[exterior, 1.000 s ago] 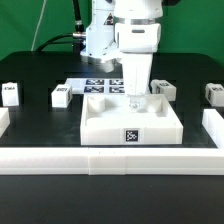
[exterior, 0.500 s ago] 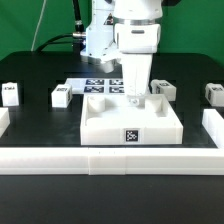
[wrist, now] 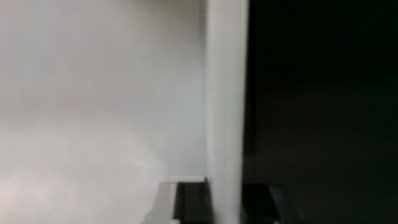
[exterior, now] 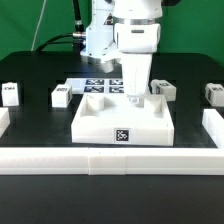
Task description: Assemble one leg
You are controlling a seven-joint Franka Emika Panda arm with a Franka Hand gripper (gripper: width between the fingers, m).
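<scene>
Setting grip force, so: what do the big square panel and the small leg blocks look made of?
The square panel: seemingly matte white plastic, uniformly opaque, soft shading, no glare. The leg: apparently the same matte white plastic, with a printed black-and-white tag; too small to judge surface texture.

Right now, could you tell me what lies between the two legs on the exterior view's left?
Bare table only, between the outer leg and inner leg, in the exterior view.

Hand (exterior: 133, 99) pointing straight down, seemingly closed

Small white tagged legs (exterior: 62, 96), lying apart
</scene>
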